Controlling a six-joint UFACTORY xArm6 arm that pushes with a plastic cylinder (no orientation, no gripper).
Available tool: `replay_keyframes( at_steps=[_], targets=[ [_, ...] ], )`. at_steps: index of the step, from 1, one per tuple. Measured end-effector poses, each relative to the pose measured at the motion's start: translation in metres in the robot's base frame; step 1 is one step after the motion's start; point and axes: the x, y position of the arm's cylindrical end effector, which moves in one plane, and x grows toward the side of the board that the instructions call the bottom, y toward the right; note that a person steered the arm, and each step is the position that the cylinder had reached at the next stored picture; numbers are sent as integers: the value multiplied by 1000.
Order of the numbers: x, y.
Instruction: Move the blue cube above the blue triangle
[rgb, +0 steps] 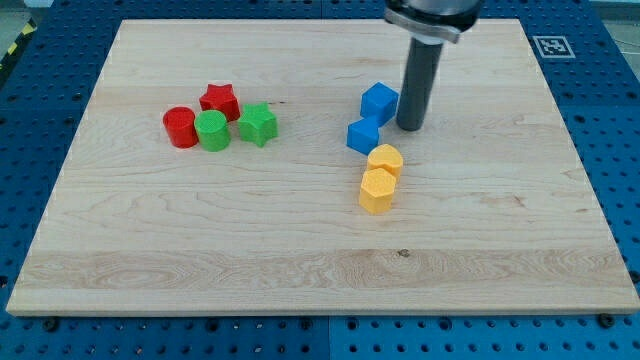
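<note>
The blue cube (379, 101) lies right of the board's middle, in the upper half. The blue triangle (363, 134) lies just below it and slightly left, touching or almost touching it. My tip (410, 128) rests on the board just right of the blue cube, close to its right side, and up-right of the blue triangle. The dark rod rises from there to the view's top edge.
Two yellow blocks (385, 158) (377, 190) lie in line on the board just below the blue triangle. At the left sit a red star (218, 99), a red cylinder (180, 127), a green cylinder (212, 130) and a green star (258, 124). The wooden board (300, 260) lies on a blue perforated table.
</note>
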Motion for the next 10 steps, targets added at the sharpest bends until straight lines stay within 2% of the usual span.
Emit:
replay_keyframes(
  at_steps=[1, 2, 7, 10],
  targets=[
    [-42, 6],
    [-53, -7],
    [-23, -26],
    [-22, 0]
  ],
)
